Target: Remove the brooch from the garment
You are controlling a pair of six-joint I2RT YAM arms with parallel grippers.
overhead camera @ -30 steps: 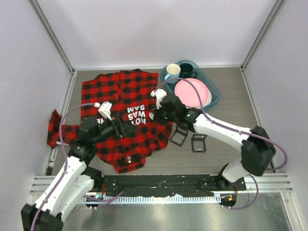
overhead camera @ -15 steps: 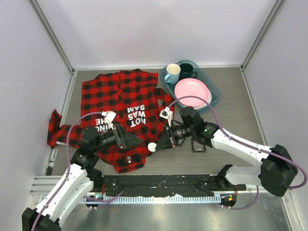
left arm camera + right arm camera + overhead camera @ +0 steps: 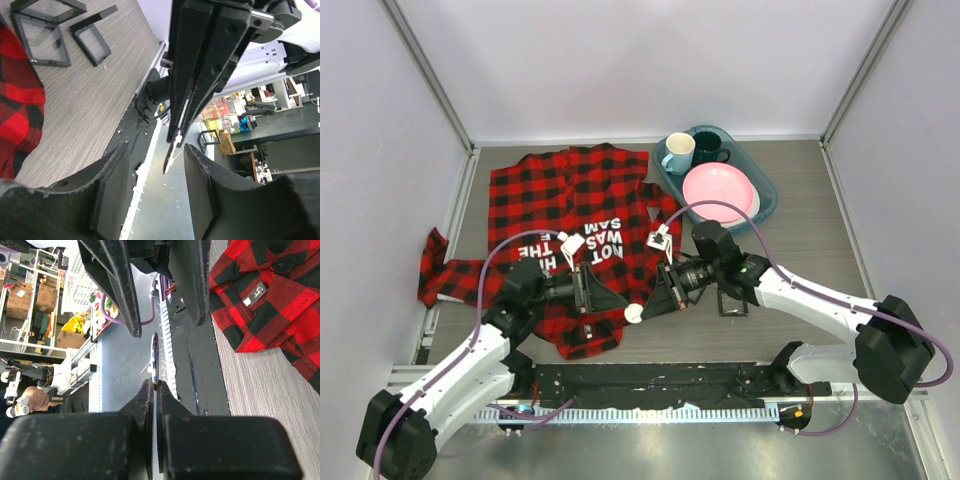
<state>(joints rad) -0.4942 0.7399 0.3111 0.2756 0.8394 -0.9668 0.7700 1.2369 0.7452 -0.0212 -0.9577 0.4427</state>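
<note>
The garment (image 3: 560,200), a red-and-black checked flannel shirt with white lettering, lay spread over the left half of the surface (image 3: 800,230). A teal tray (image 3: 767,190) stood at the far right, carrying a pink plate (image 3: 718,192) and two mugs (image 3: 678,152). Black frames (image 3: 40,45) lay on the surface under the right arm.

The right gripper (image 3: 645,305) sat just off the near right hem of the garment. Its jaws were clenched on the brooch (image 3: 634,313), a small white disc. The brooch was clear of the cloth, apparently above the bare surface.

The left gripper (image 3: 612,297) pointed right, with its jaws released and spread. The brooch lay just beyond their tips, to the right and in line with the gap. Both wrist views showed the disc edge-on, so its thin edge faced the left jaws. The right arm was the nearer, since it already held the brooch.

One second before, the right gripper was over the right part of the garment, near the tray. It had since drawn back toward the near edge with the brooch. Over the last half second, the left gripper had advanced right, closing to just beside the brooch.
</note>
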